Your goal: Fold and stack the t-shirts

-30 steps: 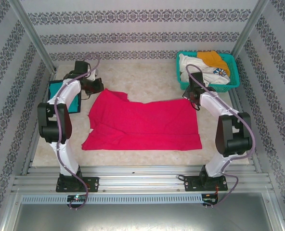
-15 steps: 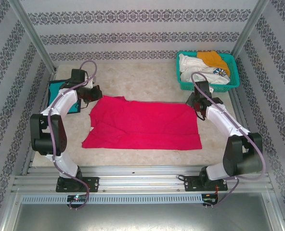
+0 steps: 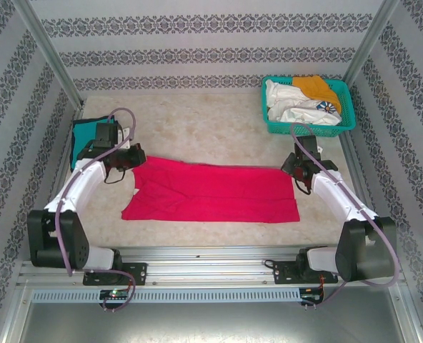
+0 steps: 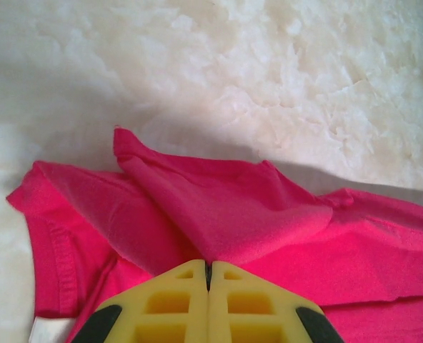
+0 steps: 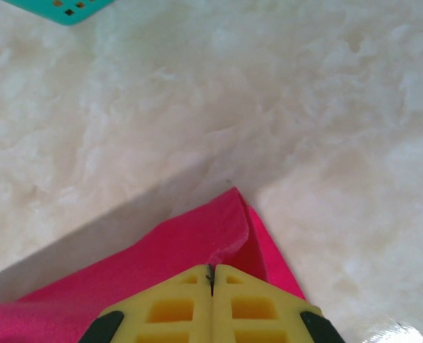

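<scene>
Folding the pink-red t-shirt point(image 3: 211, 193), looks like: left tool point(image 4: 208, 268) and right tool point(image 5: 211, 270) each pinch its 12 o'clock edge. Next, lay it toward 6.

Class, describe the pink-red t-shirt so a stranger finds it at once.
Start at the pale table. Across its middle lies the pink-red t-shirt, spread wide. The white and orange shirts are bundled in the teal basket at the far right; it alone is pink-red.

Both arms point(image 3: 83, 189) white w/ black joints, purple-grey cables point(image 3: 123, 110); fingers point(image 4: 170, 314) yellow w/ square pockets, black tips
</scene>
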You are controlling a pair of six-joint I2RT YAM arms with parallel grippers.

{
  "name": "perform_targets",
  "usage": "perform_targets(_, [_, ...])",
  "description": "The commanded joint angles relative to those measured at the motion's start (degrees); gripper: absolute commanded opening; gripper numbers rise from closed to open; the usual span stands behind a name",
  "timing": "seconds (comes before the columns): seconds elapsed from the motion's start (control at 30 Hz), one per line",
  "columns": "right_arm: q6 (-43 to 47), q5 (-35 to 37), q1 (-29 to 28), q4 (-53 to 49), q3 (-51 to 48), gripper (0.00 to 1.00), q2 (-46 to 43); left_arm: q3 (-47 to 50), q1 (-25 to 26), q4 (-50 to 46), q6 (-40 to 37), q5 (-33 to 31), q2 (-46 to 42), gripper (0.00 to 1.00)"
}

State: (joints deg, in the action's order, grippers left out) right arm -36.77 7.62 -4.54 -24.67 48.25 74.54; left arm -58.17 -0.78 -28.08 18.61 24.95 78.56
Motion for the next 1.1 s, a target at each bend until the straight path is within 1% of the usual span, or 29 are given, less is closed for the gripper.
perform_targets(0.0, [1.4,-0.2,1.2,-0.5,-0.9,0.0,-0.9,2.4,-0.5,-1.4,1.9,-0.8,-4.3,0.0])
perform_targets(0.33, [2.2,-1.4,2.2,0.3,-0.7,0.0,3.4,6.6,-0.5,-4.8,5.2,2.8,-12.2,0.0])
perform_targets(0.5, [2.4,-2.4,2.2,0.7,-1.0,0.0,3.9,7.3,-0.5,-7.5,5.6,2.9,-15.2,0.0])
perform_targets(0.63, [2.1,-3.4,2.3,0.5,-2.0,0.0,2.8,8.0,-0.5,-9.7,4.9,1.0,-15.1,0.0])
perform_targets(0.9, [2.1,-3.6,2.5,-1.1,-5.0,0.0,-1.1,9.5,-0.5,-13.0,5.6,-0.4,-16.9,0.0])
perform_targets(1.07, [2.5,-3.7,3.3,-1.2,-6.2,0.0,-1.8,11.6,-0.5,-12.5,7.7,2.0,-18.7,0.0])
